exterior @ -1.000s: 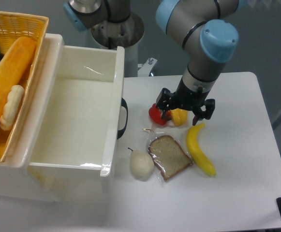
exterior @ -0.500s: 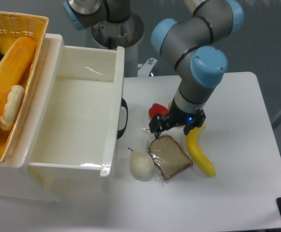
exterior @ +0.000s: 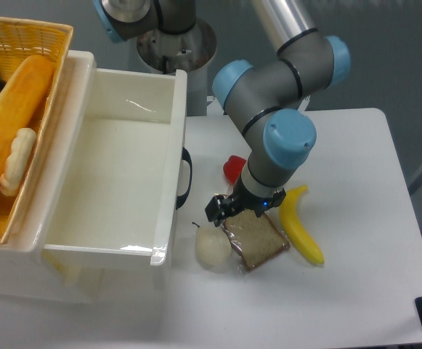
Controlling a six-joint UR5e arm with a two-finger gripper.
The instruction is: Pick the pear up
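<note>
Gripper (exterior: 238,209) above the fruit, jaws spread and holding nothing.
The round, smooth, shiny white pear (exterior: 212,247) sits just below the jaws, beside the wrapped bread (exterior: 258,240).

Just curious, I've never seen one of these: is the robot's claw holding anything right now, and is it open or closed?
Gripper: holding nothing, above the pear; it is open.

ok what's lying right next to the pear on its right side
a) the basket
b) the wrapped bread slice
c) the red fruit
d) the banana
b: the wrapped bread slice lies right beside the pear, while the banana lies farther right, beyond the bread.
</note>
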